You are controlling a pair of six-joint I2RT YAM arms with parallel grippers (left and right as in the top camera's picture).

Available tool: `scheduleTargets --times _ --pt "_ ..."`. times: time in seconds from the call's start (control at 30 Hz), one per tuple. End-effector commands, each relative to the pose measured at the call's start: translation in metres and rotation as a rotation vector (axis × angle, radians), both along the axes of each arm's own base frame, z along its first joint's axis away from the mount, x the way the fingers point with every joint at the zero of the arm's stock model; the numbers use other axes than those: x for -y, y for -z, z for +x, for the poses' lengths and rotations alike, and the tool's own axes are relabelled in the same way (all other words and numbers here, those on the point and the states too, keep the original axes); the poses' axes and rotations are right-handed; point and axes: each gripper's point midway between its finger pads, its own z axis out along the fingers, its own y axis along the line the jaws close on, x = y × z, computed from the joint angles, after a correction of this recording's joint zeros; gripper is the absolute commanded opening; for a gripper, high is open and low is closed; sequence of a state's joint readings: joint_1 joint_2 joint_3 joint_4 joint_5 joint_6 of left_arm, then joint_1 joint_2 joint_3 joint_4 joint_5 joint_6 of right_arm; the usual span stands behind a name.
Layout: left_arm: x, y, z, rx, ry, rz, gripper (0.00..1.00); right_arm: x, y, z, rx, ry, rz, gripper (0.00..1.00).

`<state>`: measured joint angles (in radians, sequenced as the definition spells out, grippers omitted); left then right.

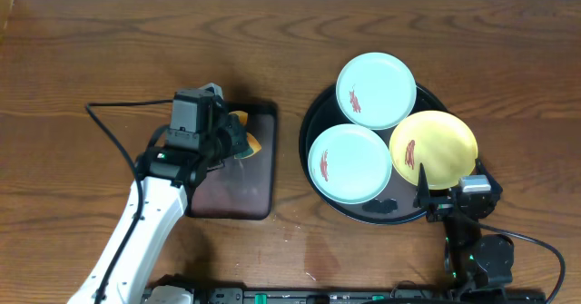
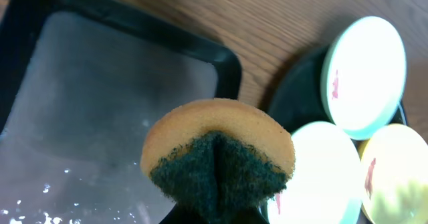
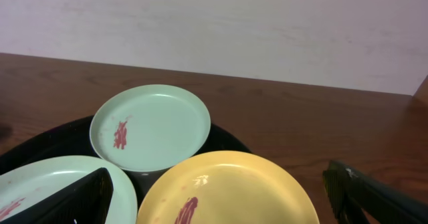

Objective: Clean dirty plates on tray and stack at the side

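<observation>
- Plates – three small round ones, crowded together on the round black tray (image 1: pixel 315 113) at the right of the wooden surface (image 1: pixel 109 50): the yellow plate (image 1: pixel 434 148) nearest the right arm, the lower light-blue plate (image 1: pixel 349 163) beside it to the left, and the upper light-blue plate (image 1: pixel 376 90) farthest back.
- Each has a smooth, glossy face with a shallow raised rim and a reddish-brown smear (image 1: pixel 410 154). None looks cleaned, and none is stacked at the side yet.
- Their rims meet or overlap; which edge rides on top I cannot tell.
- Being round, they have no long axis, so the approach angle matters little.
- Right fingers (image 3: pixel 83 197) are spread wide and hold nothing. They sit well above the tray's near rim with the yellow plate straight ahead, between the two tips – this arm is by far the nearer to the plates.
- Left fingers (image 1: pixel 225 142) pinch a sponge (image 2: pixel 217 157), folded so its tan foam arches over the dark green scouring face.
- That sponge hangs over the small rectangular tray (image 1: pixel 272 113), which has a wet sheen on its floor, well left of the plates. From there the lower light-blue plate lies closest, off to the right.
- My judgement: the coming move turns on carrying the sponge rightward across that gap while the right arm steadies or lifts a plate.
</observation>
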<state>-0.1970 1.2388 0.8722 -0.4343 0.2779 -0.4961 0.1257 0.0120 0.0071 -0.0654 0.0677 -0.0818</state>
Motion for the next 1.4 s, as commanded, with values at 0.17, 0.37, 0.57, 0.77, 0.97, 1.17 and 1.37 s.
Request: scheduleTargets --times 0.17,0.37,0.57,0.77,0.97,1.17,1.37 --pt "-0.024 -0.075 0.004 0.234 -0.066 0.094 0.07 0.003 0.001 0.000 -0.001 0.011 -0.009 0.99" --pt "-0.051 0.045 0.004 -0.016 -0.158 0.265 0.07 0.003 0.001 0.000 -0.001 0.011 -0.009 0.99" --pt "-0.026 0.038 0.020 -0.029 -0.074 0.124 0.07 0.003 0.001 0.000 -0.001 0.011 -0.009 0.99" --pt "-0.017 -0.068 0.028 0.240 -0.069 0.014 0.07 0.003 0.001 0.000 -0.001 0.011 -0.009 0.99" --pt "-0.031 -0.065 0.011 0.211 -0.146 0.031 0.07 0.003 0.001 0.000 -0.001 0.011 -0.009 0.99" --pt "-0.034 0.045 0.009 -0.082 -0.209 0.050 0.07 0.003 0.001 0.000 -0.001 0.011 -0.009 0.99" --pt "-0.005 0.048 0.022 -0.224 -0.234 -0.374 0.07 0.003 0.001 0.000 -0.001 0.011 -0.009 0.99"
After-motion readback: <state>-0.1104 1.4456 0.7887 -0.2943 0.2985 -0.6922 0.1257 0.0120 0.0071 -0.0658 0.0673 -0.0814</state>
